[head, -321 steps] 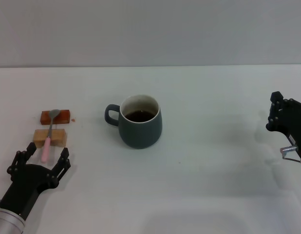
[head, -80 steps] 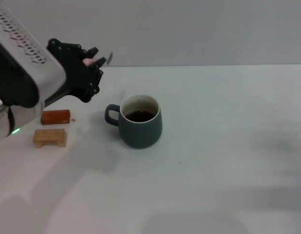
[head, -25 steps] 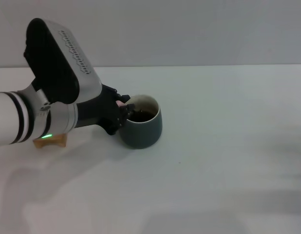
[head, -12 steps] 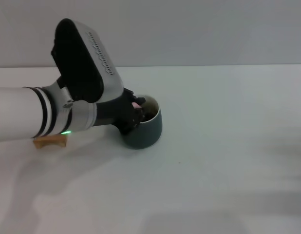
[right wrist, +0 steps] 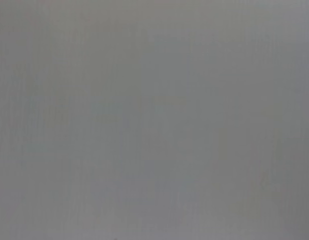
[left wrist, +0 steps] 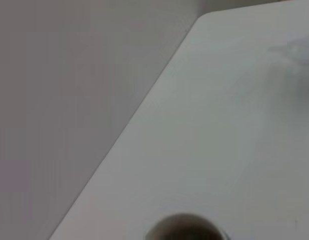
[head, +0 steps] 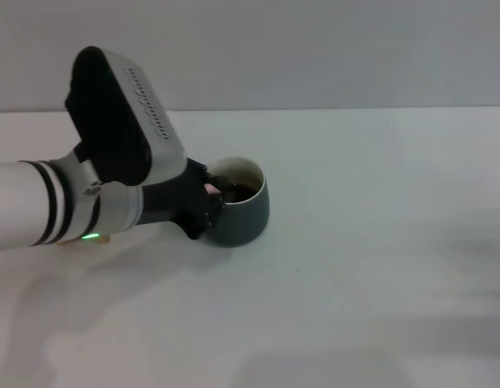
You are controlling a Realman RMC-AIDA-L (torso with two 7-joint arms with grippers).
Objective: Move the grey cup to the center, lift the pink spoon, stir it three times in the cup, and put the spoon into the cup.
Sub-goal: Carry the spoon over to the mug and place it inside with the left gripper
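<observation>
On white table [head: 363, 242], dark blue-grey cup [head: 243, 212] holds dark liquid; left hand [head: 206, 202] grips pink spoon [head: 210, 189] at its rim.

We see a plain grey wall [head: 331, 48] across the upper frame, above a broad, smooth white tabletop [head: 379, 267].

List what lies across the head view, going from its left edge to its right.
The left arm's white forearm → its grey wrist housing → the left claw, at the cup's rim with a bit of the pink spoon showing → the grey cup → bare white table.
</observation>
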